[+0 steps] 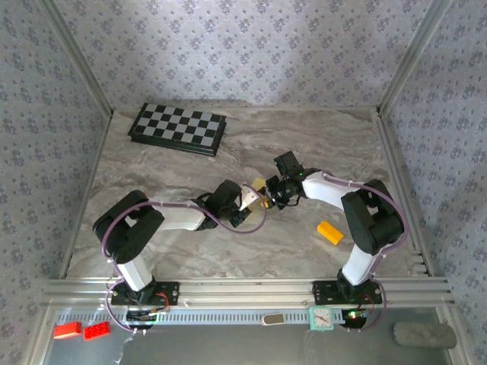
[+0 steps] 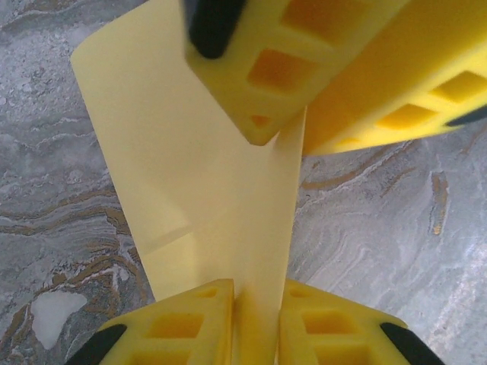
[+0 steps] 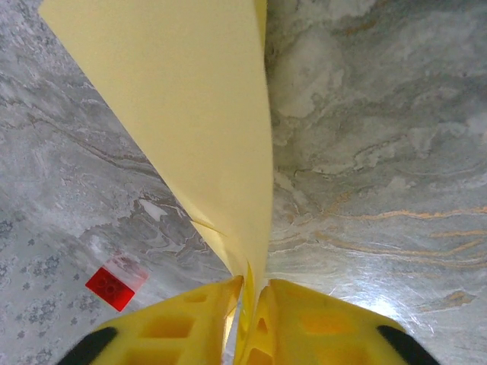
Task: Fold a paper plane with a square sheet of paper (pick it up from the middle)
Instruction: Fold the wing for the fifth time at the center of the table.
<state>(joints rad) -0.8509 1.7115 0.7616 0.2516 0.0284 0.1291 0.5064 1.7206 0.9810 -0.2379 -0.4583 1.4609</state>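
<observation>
The square sheet of paper (image 2: 198, 175), plain yellow and creased into a narrow strip, is held above the marble table (image 2: 380, 228). It runs between the left gripper's (image 2: 257, 287) barely parted jaws, though I cannot tell if they grip it. The right gripper (image 3: 249, 287) pinches its tapering end.
</observation>
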